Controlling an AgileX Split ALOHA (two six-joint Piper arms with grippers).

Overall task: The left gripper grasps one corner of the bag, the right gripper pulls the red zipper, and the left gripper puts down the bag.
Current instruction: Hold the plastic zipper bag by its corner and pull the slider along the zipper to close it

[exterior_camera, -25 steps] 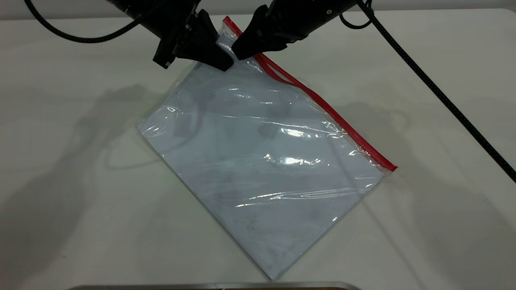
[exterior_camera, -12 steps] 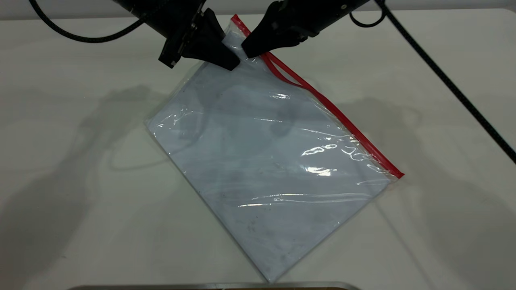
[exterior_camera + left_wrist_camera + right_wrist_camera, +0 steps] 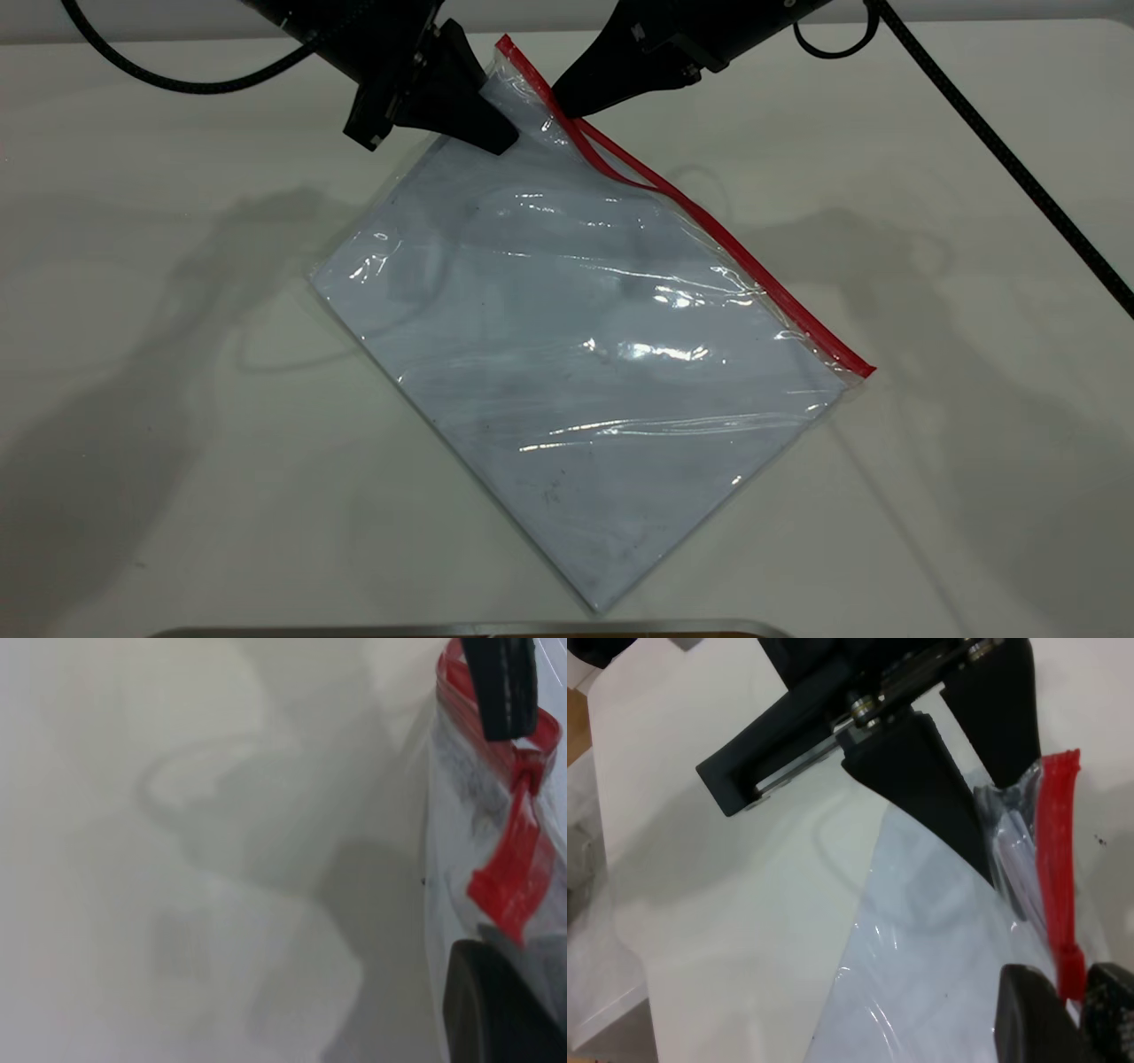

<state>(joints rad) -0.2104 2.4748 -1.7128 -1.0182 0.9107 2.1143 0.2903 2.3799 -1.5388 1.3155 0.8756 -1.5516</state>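
While the desk [image 3: 133,399] carries most of the bag [image 3: 576,372], its top corner hangs below the clenched left gripper [image 3: 496,137]. Just beside, the right gripper [image 3: 567,106] touches the red zipper [image 3: 709,230]; next, a steady pull along it.

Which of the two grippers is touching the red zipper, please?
The right gripper, its tip on the red zipper near the far corner; the left gripper clamps the bag on its clear plastic.

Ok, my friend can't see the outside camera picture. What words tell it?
Two black grippers touch the far corner of a clear bag on a white table: left gripper on the plastic, right gripper on the red zipper.
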